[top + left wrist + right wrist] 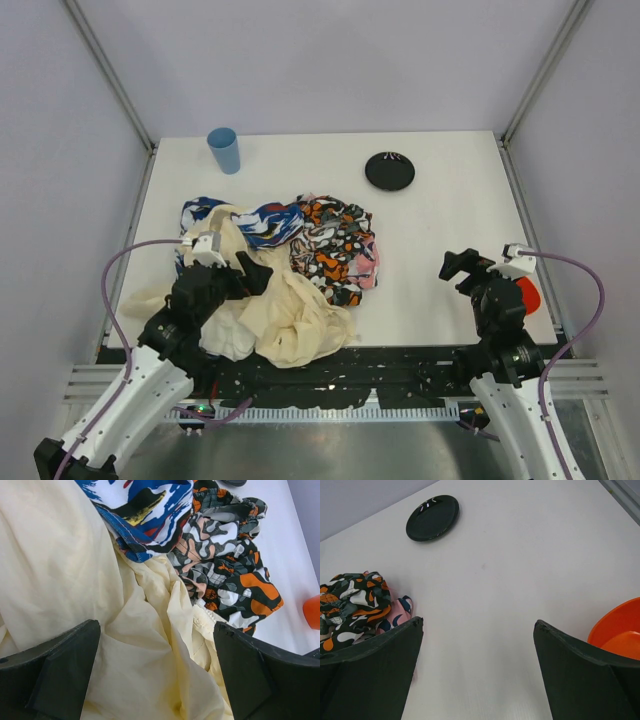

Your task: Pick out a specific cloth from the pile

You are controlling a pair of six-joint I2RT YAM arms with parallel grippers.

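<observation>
Two claws spread wide, one over the pile of cloths and one over the table.

The left claw [252, 272] has its two fingers far apart and holds nothing. The cream cloth [75, 580] lies right under it, between the fingers. Just past its tips sits the blue-and-white cloth [145, 510]. A bit to that claw's right is the orange, black and white cloth [230, 575]. All of these belong to the pile [300, 270]. The small teal cloth does not show in any view, so I cannot tell where it is. The right claw [477, 625] is also spread wide and holds nothing. It hangs over the white table [520, 580]. The pile is off to its left, a black plate [432, 517] is far ahead, and an orange bowl [620, 630] is just to its right.
</observation>
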